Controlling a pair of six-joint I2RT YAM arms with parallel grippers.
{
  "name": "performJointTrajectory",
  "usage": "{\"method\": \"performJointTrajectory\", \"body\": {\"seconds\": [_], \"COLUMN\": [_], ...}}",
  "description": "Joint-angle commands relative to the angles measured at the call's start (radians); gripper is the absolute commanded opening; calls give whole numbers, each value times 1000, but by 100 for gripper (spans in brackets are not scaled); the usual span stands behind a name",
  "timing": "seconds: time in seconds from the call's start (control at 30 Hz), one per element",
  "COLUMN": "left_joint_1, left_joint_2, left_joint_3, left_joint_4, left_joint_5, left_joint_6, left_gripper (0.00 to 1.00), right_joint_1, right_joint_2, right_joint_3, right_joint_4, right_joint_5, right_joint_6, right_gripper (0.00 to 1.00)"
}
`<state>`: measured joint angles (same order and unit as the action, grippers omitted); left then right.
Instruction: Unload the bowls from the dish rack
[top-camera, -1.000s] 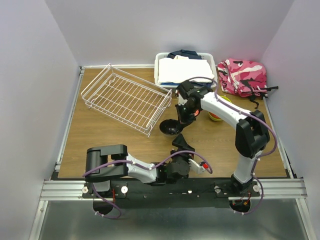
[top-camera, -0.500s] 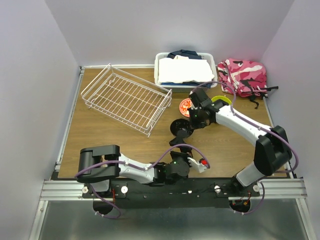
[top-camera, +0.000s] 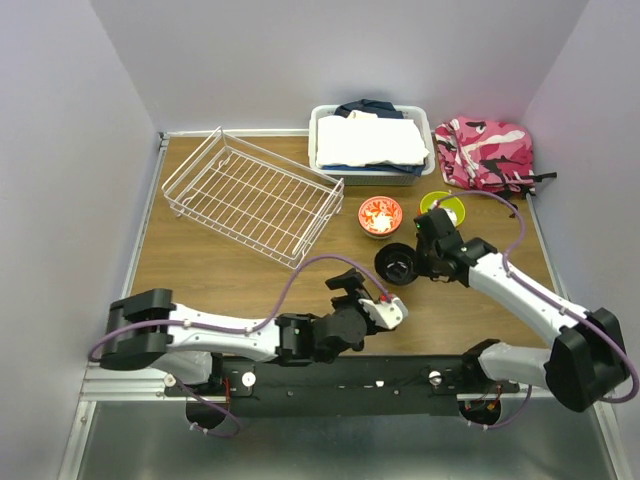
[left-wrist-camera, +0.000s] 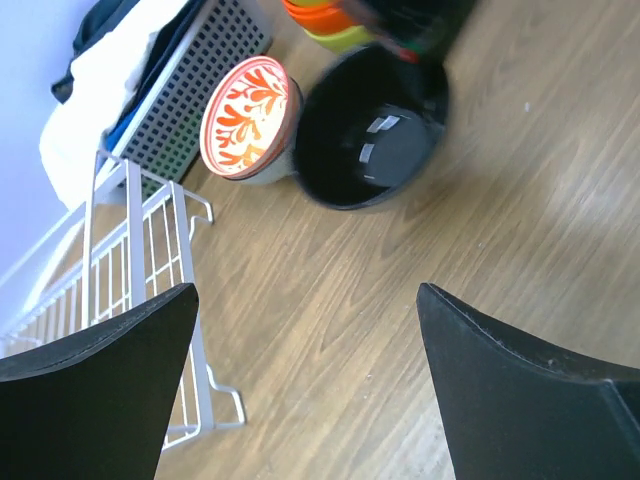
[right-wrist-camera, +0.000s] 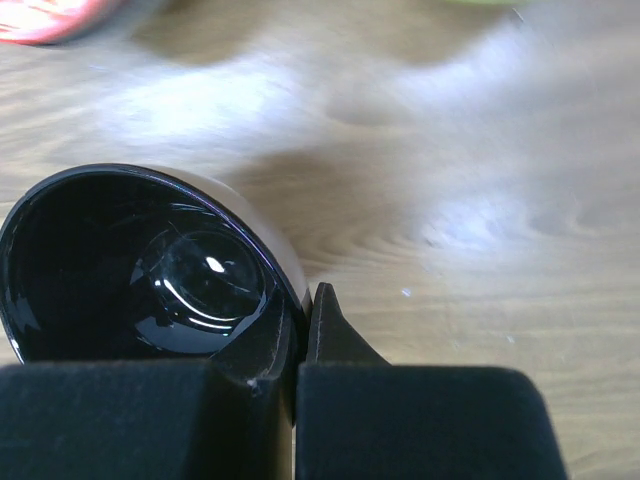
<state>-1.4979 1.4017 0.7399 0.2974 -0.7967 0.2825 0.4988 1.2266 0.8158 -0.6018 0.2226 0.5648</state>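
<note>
Wooden table (top-camera: 200, 270): right gripper (right-wrist-camera: 300, 335) clamped on rim of dark bowl (top-camera: 397, 265); set it flat before releasing. Left gripper (left-wrist-camera: 307, 295) spread, empty.

Left wrist view: the stacked bowls (left-wrist-camera: 325, 18) beyond the dark bowl (left-wrist-camera: 370, 125) are cut off by the top edge. The dish rack (left-wrist-camera: 190, 330) beside the dark bowl runs off the left edge. Right wrist view: the red-patterned bowl (right-wrist-camera: 50, 20) beyond the dark bowl is blurred and cropped.

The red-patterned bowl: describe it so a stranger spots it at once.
Find the white bin of folded cloth at the table's far edge. Just in front sits the red-patterned bowl, right of the wire dish rack. Unlike the dark bowl nearby, its inside has a red pattern.
</note>
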Motion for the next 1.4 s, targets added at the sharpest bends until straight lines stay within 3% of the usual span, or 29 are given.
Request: {"method": "performJointTrajectory", "body": {"seconds": [0.0,0.2,0.3,0.57,0.67,0.77,0.8,0.9,1.17,1.37], "left_joint_1": [54,283,421,689,823,930,950,1011,1146,1300], "left_joint_2": [-165,-295,-345,-443,-478,-500,-497,-491,-524,-533], "left_joint_3": [26,62,72,92,59,15,16,32,29,33], "left_joint_4": [-185,-375,-420,-498,-500,-469,-469,-480,-514,-535], "left_joint_5": [117,339,431,473,517,580,593,585,545,649], "left_joint_6": [-268,-501,-539,-585,-626,-673,-698,-700,-715,-807], "left_gripper": [99,99,99,99,99,99,99,99,99,99], "right_joint_1": [-23,-86,-134,-163,-164,-164,-164,-164,-164,-164], "right_joint_2": [-104,-159,-147,-56,-44,-35,-36,-65,-203,-329], "right_joint_3": [-99,-217,-251,-241,-239,-224,-219,-202,-96,5], "right_joint_4": [118,244,319,372,376,366,359,335,174,99], "right_joint_5": [118,152,94,31,5,-16,-12,-11,75,208], "right_joint_6": [157,196,176,168,141,119,119,121,95,76], "right_gripper": [1,1,1,1,13,40,57,75,93,100]}}
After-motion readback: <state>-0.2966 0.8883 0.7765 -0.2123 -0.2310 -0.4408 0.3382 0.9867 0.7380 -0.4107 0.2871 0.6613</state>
